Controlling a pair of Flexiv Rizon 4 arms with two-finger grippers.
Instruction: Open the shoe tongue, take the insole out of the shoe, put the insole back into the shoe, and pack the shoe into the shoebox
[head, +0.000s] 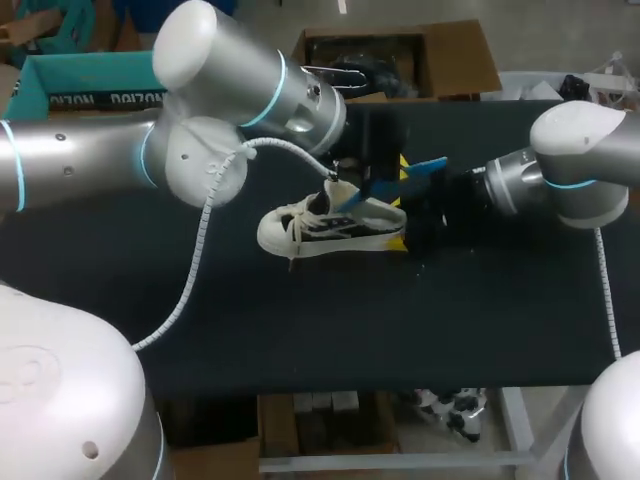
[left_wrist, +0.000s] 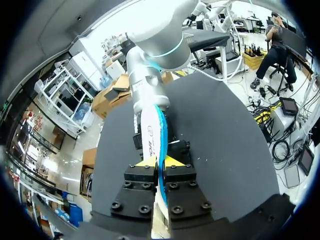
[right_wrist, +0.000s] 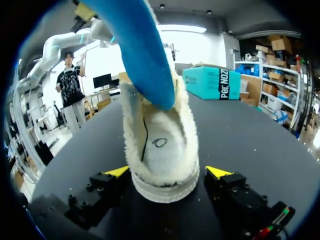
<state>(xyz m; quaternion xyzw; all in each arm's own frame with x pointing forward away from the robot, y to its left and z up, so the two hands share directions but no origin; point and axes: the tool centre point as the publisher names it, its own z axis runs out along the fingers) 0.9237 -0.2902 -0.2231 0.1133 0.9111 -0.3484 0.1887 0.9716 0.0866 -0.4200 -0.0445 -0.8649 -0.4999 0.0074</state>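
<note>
A white low-top shoe (head: 330, 228) with dark stripes lies on its sole in the middle of the black table (head: 300, 330). My left gripper (head: 368, 182) hangs over its opening, shut on a blue insole (head: 415, 170). The left wrist view shows that insole (left_wrist: 161, 145) edge-on between my left gripper's (left_wrist: 159, 162) fingers. In the right wrist view the insole's (right_wrist: 142, 55) lower end dips into the fleece-lined shoe (right_wrist: 162, 150). My right gripper (right_wrist: 167, 172) stands open, one finger on each side of the heel with a small gap to it. From the head view my right gripper (head: 400, 205) is at the heel end.
A teal shoebox (head: 90, 85) stands at the back left edge and shows beyond the shoe as the teal shoebox (right_wrist: 212, 82) in the right wrist view. An open cardboard box (head: 400, 60) stands behind the table's far edge. A white cable (head: 200, 240) hangs from my left arm.
</note>
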